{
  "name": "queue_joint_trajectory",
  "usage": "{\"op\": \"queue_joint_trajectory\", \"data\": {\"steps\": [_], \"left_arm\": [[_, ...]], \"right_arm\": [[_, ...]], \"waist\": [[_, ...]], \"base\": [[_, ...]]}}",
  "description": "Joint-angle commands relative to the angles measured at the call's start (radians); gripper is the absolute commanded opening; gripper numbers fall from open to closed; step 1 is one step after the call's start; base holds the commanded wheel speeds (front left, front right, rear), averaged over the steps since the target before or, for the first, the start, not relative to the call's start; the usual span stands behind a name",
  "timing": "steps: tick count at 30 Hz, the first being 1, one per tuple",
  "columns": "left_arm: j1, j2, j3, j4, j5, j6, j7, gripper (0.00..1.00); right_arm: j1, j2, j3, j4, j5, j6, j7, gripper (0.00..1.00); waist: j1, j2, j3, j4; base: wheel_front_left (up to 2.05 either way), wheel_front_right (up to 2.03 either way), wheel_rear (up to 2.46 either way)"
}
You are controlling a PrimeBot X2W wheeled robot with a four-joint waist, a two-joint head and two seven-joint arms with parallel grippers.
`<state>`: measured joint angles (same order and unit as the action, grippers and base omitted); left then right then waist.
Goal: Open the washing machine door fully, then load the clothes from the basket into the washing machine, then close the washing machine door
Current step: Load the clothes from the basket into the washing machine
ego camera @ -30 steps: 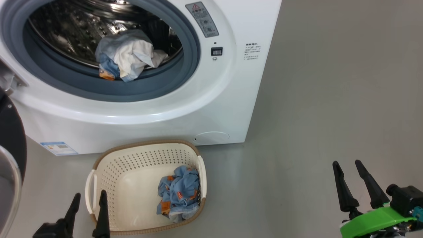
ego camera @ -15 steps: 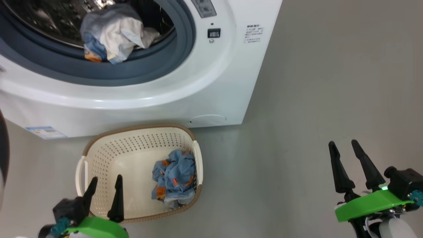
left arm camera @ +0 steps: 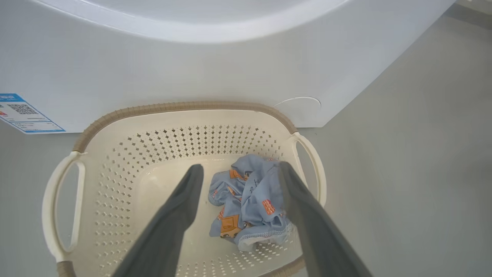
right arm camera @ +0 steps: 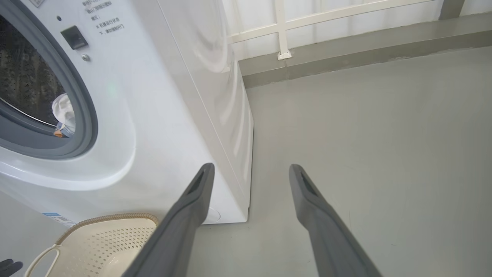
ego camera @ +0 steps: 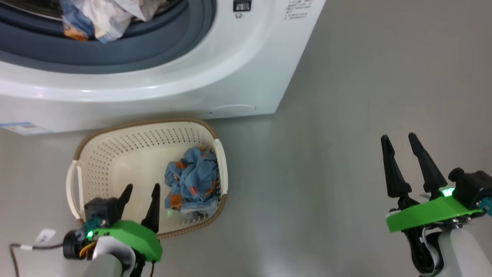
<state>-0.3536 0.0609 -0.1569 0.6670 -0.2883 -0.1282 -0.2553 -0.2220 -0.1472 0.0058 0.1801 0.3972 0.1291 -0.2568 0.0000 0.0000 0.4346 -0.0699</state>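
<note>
The washing machine [ego camera: 238, 73] stands white at the top, its blue-grey gasket [ego camera: 115, 54] ringing the open drum, where white and blue clothes [ego camera: 100, 15] lie at the lip. The washing machine door is out of view. In front sits the cream basket [ego camera: 115, 142] with one denim-blue garment with orange patches [ego camera: 192, 181] at its right side. My left gripper [ego camera: 141, 188] hangs open over the basket's near part, just left of that garment. In the left wrist view the garment [left arm camera: 250, 200] lies between the open fingers. My right gripper [ego camera: 399, 138] is open above bare floor, far right.
Grey floor [ego camera: 346, 115] spreads to the right of the machine and basket. The right wrist view shows the machine's side [right arm camera: 215, 96], a low grey kerb and a white railing [right arm camera: 284, 34] behind it. A blue label [left arm camera: 23, 113] is stuck low on the machine's front.
The head camera has tilted down, so machine and basket slid up the picture. My left gripper has come forward from the basket's near left rim to over its inside, nearer the garment.
</note>
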Motion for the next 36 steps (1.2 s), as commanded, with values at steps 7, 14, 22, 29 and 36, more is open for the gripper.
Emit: {"op": "queue_joint_trajectory", "data": {"steps": [7, 14, 22, 29, 36], "left_arm": [[-0.112, 0.039, -0.055, 0.112, -0.054, -0.002, -0.006, 1.00], [-0.215, 0.048, -0.150, 0.225, -0.120, -0.002, -0.006, 1.00], [-0.316, 0.048, -0.270, 0.345, -0.219, -0.002, -0.006, 1.00], [-0.373, 0.054, -0.368, 0.393, -0.290, -0.002, -0.006, 1.00], [-0.435, 0.068, -0.477, 0.432, -0.376, -0.002, -0.006, 1.00]], "right_arm": [[-0.049, 0.009, 0.026, -0.031, -0.014, 0.002, -0.005, 1.00], [-0.088, 0.014, 0.035, -0.033, -0.013, 0.002, -0.005, 1.00], [-0.116, 0.015, 0.049, -0.028, -0.014, 0.002, -0.005, 1.00], [-0.132, 0.012, 0.062, -0.030, -0.014, 0.002, -0.005, 1.00], [-0.148, 0.008, 0.070, -0.034, -0.014, 0.002, -0.005, 1.00]], "waist": [[0.0000, 0.0000, 0.095, -0.022], [0.0000, 0.0000, 0.158, -0.028], [0.0000, 0.0000, 0.205, -0.026], [0.0000, 0.0000, 0.235, -0.033], [0.0000, 0.0000, 0.279, -0.047]], "base": [[0.00, 0.00, 0.00], [0.00, 0.00, 0.00], [0.00, 0.00, 0.00], [0.00, 0.00, 0.00], [0.00, 0.00, 0.00]]}}
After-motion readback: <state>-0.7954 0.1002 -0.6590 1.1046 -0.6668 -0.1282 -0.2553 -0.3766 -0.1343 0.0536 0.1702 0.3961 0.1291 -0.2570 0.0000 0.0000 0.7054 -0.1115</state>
